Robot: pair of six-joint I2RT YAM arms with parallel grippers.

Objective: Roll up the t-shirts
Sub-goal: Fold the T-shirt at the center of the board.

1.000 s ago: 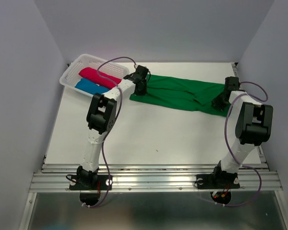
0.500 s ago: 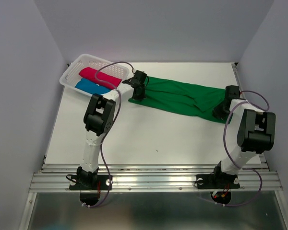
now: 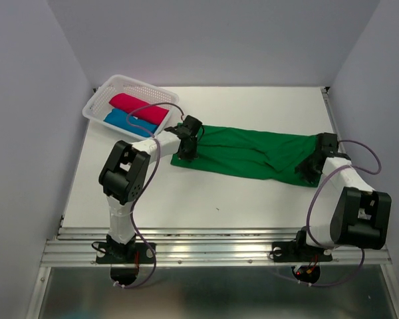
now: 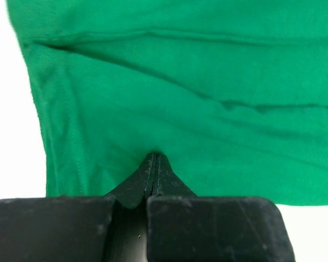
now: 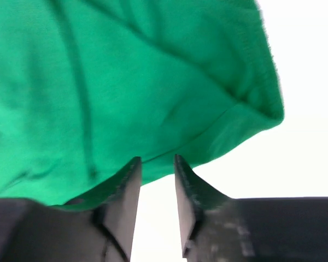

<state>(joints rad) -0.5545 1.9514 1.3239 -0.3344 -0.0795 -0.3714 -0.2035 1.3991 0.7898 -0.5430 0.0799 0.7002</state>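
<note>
Green shirt (image 3: 253, 151) lies mid-table as a long folded strip. Its long axis runs left to right, with the right end a little nearer the arm bases than the left. One arm is at each short end.

Right gripper (image 5: 156, 159): low over the table (image 3: 206, 193) at the strip's right end. Fingers parted, bare table showing between them. The hem crosses just at the tips; nothing looks clamped.

Left gripper (image 4: 154, 159): at the left end, fingers clenched on a pinch of green cloth that puckers up into the tips. The rest of the strip spreads away ahead of it.

Judgement: a roll has to travel along the long axis, so it starts from a short end. Only the left arm has a hold.

Far left corner: basket (image 3: 98, 98) with the pink shirt (image 3: 138, 107) and blue shirt (image 3: 128, 121) rolled side by side, pink farther back.
</note>
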